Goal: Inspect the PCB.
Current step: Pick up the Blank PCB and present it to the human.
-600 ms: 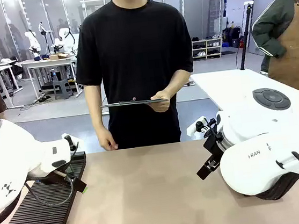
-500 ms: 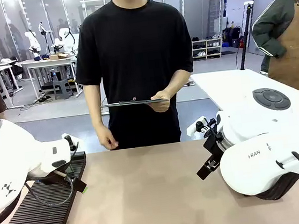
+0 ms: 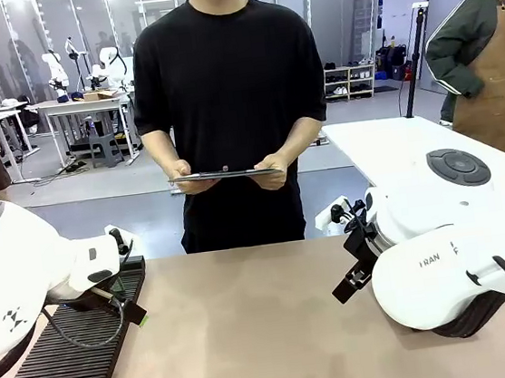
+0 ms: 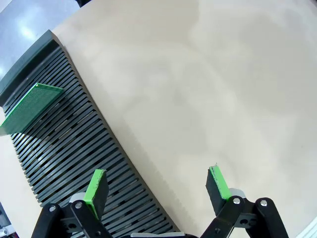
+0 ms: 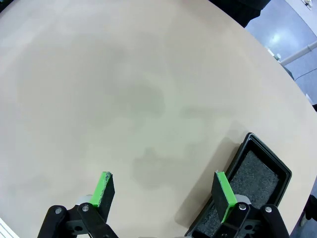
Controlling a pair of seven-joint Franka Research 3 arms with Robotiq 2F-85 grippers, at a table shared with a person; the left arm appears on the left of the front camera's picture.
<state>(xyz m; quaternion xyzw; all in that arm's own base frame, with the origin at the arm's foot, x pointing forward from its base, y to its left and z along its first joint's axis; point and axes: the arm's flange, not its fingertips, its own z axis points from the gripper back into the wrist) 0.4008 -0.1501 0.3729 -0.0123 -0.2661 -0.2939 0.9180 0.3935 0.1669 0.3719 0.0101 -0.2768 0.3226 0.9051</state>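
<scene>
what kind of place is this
Probably a robotics lab: white robot arms at a shared table, a green PCB on a black slotted rack, workbenches behind the person.

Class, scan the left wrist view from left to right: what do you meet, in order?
PCB → one green pad of the left gripper → its other green pad; the slotted rack overlaps, so omitted.

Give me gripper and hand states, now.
Left gripper: jaws open, empty.
Right gripper: jaws open, empty.
Person's right hand: holding the clipboard.
Person's left hand: holding the same clipboard.
</scene>
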